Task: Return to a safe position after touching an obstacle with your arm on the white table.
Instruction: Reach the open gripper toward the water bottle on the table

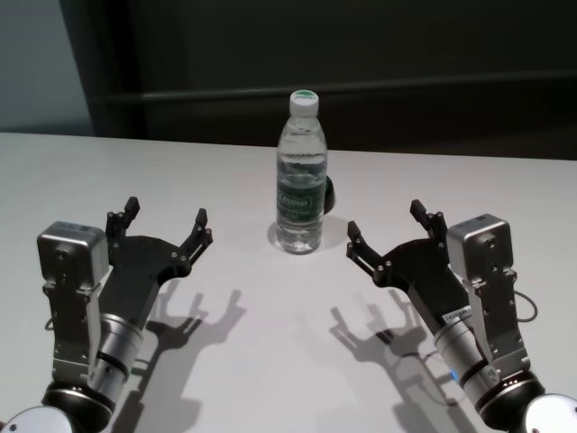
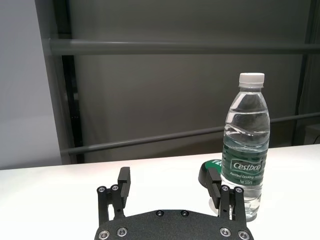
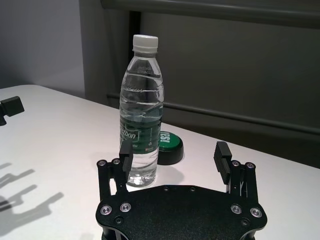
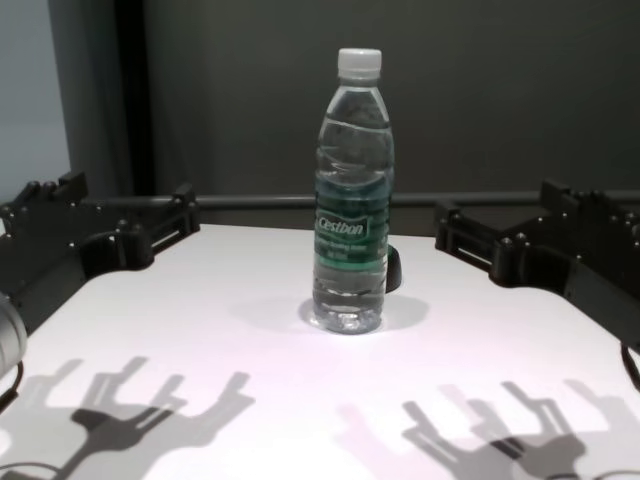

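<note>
Both grippers, left gripper (image 1: 166, 219) and right gripper (image 1: 386, 222), hover wide open and empty, flanking the upright bottle (image 1: 300, 171) on the counter (image 1: 270, 361), apparently clear for retreat.

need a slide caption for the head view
Upright Cestbon water bottle on the white table, flanked by the open left gripper and open right gripper, neither touching it.

Pretty bright light from above and behind, so the white table (image 1: 135, 171) looks almost blown out. Both grippers throw crisp dark finger shadows toward the near edge. Background stays dim.
</note>
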